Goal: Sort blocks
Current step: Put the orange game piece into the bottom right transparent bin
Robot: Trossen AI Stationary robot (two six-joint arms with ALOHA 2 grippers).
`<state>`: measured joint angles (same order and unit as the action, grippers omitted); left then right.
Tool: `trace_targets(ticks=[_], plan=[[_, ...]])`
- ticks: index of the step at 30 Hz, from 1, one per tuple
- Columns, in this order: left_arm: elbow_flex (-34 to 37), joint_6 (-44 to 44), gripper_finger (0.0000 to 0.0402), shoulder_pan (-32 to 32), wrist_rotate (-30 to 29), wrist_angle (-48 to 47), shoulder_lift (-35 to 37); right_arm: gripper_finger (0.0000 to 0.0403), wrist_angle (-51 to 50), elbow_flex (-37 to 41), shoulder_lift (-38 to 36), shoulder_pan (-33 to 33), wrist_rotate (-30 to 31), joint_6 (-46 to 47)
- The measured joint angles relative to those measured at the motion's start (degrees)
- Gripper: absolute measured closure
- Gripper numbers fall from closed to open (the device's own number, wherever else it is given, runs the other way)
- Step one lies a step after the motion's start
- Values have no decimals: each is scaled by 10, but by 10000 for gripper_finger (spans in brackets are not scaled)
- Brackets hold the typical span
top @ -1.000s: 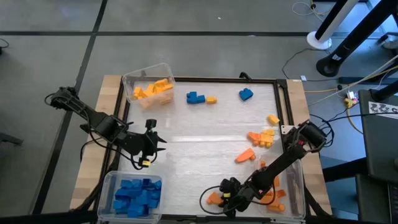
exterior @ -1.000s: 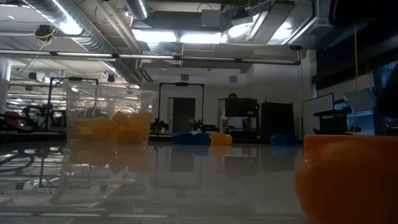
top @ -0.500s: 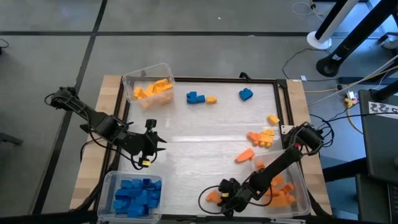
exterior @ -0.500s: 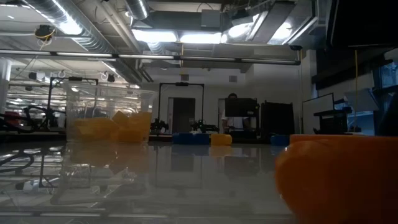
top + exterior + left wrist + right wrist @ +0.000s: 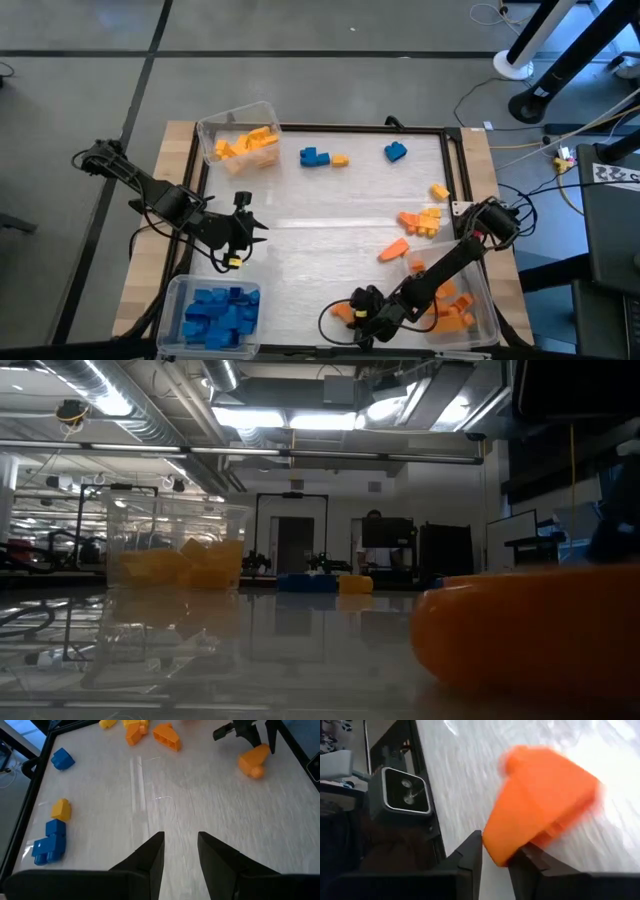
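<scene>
Right wrist view: my right gripper [image 5: 495, 855] pinches an orange block [image 5: 540, 802] near the table's [image 5: 320, 225] near edge; open tabletop lies beyond.

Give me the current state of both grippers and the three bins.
Right gripper: shut on orange block, low at the table's near edge.
Left gripper: open, empty.
Blue bin: holds blue blocks.
Yellow bin: holds yellow blocks.
Orange bin: holds orange blocks.
</scene>
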<state>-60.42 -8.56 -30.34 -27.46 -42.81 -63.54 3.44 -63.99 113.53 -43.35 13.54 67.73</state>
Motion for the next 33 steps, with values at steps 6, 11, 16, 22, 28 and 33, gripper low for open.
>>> trace_targets(ticks=[6,11,16,22,28,33], plan=[[0,0,293,0,0,0,0,339,2,-15,0,0,34,-22],[0,0,293,0,0,0,0,367,4,-18,0,0,59,-25],[0,0,293,0,0,0,0,379,4,-18,0,0,80,-32],[0,0,293,0,0,0,0,376,10,-18,-15,0,96,-70],[0,0,293,0,0,2,0,375,6,-18,-58,0,126,-143],[0,-3,293,0,0,3,0,375,-25,-18,-110,0,140,-216]])
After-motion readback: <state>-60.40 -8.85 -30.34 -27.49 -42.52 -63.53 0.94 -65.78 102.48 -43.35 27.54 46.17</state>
